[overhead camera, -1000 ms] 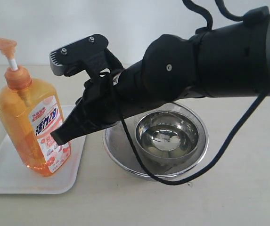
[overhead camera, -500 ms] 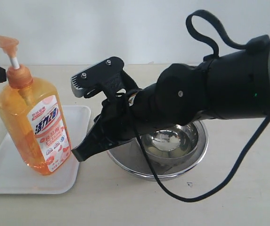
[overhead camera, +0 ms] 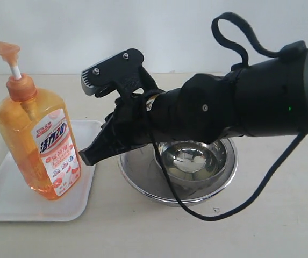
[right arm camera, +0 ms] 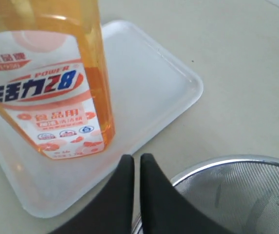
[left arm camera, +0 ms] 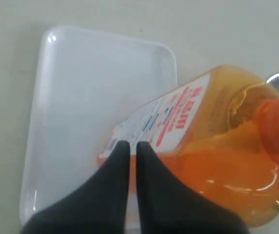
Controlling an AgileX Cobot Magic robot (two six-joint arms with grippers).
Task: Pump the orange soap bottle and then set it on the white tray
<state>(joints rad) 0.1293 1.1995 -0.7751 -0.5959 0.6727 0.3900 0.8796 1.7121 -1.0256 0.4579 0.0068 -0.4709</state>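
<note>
The orange soap bottle point(overhead camera: 35, 140) stood upright on the white tray point(overhead camera: 14, 207), its base at about 4 o'clock from the tray's middle in the exterior view. Its long axis ran straight up and the pump head was raised at 12 o'clock. The right gripper point(overhead camera: 87, 156) pointed at the bottle's lower half with its two fingers pressed nearly together, only a thin slit between them, and it held nothing. From that fingertip the bottle lay at 9 o'clock, just beside it but apart, with a strip of bare tray between. The left gripper point(left arm camera: 128, 145) was likewise closed to a slit and empty. Its wrist view looked down over the label and the tray, though how near it hung to the bottle could not be told. Behind the right arm, at 3 o'clock from the tray, sat the steel strainer point(overhead camera: 137, 174) with the bowl point(overhead camera: 191, 156) inside it. The placing looked done, and the pictures could not show whether the pump had been pressed. The right arm seemed the nearer one, and any retreat would best go toward 3 o'clock, away from the tall, tippable bottle.
</note>
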